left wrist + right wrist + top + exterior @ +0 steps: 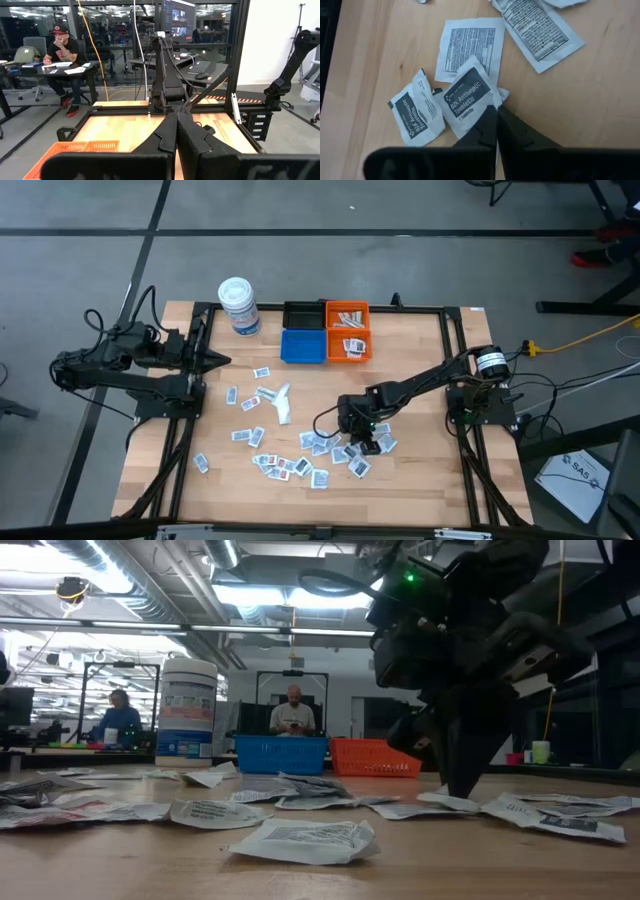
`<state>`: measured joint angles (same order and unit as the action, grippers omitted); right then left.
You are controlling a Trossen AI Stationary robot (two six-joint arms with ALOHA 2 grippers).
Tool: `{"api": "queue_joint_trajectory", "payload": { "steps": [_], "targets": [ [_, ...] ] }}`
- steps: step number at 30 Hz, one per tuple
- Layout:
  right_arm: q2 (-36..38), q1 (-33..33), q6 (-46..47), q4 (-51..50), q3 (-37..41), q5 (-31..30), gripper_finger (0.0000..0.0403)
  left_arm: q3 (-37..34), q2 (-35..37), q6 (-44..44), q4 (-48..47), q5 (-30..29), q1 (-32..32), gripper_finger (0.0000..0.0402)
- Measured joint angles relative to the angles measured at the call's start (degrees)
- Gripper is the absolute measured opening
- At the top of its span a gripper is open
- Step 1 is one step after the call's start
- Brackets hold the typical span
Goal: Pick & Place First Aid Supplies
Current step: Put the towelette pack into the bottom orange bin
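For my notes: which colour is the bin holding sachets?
Orange bin, clearest in the high view.

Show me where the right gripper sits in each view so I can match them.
High view: right gripper low over the sachet pile.
Low view: centre-right, tips on the table.
Left wrist view: not in it.
Right wrist view: shut on an antiseptic towelette sachet.
Shared landmark: orange bin.
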<state>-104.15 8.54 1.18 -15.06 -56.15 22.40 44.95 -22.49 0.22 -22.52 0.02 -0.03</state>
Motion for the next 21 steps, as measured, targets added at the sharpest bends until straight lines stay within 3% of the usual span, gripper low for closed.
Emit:
{"api": "queue_joint_trajectory", "payload": {
  "steps": [7,12,21],
  "targets": [
    [1.9,-1.5,0.1,-0.2,-0.9,-0.9,0.0004,0.0,0.0,0.0,0.0,0.0,0.0,0.0004],
    [4.2,-1.8,-1.2,-1.5,-1.1,-6.5,0.0005,0.0,0.0,0.0,0.0,0.0,0.0,0.0004],
    [4.0,-1.8,0.0,-6.7,-0.6,-9.4,0.0003,0.0,0.0,0.0,0.0,0.0,0.0,0.0004]
  ]
}}
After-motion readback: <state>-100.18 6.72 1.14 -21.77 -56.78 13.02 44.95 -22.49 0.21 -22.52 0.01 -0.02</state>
